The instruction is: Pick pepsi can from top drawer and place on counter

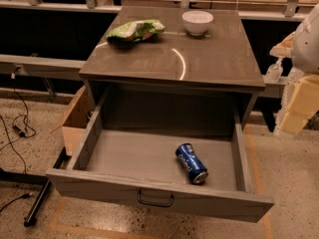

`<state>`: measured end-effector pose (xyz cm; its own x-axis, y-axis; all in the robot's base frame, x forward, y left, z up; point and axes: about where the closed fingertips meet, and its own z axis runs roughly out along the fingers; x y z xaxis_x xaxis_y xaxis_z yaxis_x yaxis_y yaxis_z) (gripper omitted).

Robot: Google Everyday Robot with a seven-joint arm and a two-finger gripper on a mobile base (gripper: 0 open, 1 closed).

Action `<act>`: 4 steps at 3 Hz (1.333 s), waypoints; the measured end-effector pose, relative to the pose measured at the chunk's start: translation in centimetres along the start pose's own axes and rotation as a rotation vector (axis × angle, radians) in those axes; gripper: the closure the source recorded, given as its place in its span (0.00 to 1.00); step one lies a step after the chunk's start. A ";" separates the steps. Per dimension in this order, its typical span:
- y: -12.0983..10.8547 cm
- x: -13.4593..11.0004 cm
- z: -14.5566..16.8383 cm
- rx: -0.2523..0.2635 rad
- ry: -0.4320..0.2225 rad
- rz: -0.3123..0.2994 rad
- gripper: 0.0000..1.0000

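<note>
while lying on its side on the floor of the top drawer [124,156], rests in the right half, nearer the front panel than the back: the pepsi can [191,164]. dark blue with white lettering, set on a diagonal, one silver end turned toward the front right corner, the other toward the back left. touches neither the side walls nor the front panel.

drawer pulled well out from the cabinet, grey-brown wood, with a small black handle [155,199] in the middle of its front panel. above it, the counter [214,59]: flat, grey-brown, slightly glossy, with a curved streak of reflected light near the middle. at its back left, a green snack bag [134,30], crumpled and lying flat. near the back edge, right of centre, a white bowl [197,22], upright, well apart from the bag.

at the far right edge of the view, off to the cabinet's right side and outside the drawer, the gripper [294,116], pale yellow, below the white arm [308,39]. well apart from the can. partly cut off by the frame, so impossible to say whether parted or closed.

left of the cabinet, an open cardboard box [75,118] on the speckled floor [294,193], just beside the drawer's left wall. farther left, black cables [17,118]. on the right, an orange tape line [255,158] along the floor.
</note>
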<state>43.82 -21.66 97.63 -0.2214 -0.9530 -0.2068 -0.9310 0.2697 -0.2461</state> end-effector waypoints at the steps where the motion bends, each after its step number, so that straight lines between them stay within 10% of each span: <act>1: 0.0 0.0 0.0 0.000 0.000 0.000 0.00; 2: -0.1 -0.1 -0.1 -0.001 -0.014 0.017 0.00; 4: -2.6 2.6 9.5 -0.020 -0.032 0.337 0.00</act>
<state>48.45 -23.54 88.77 -0.5089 -0.8058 -0.3027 -0.8126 0.5658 -0.1399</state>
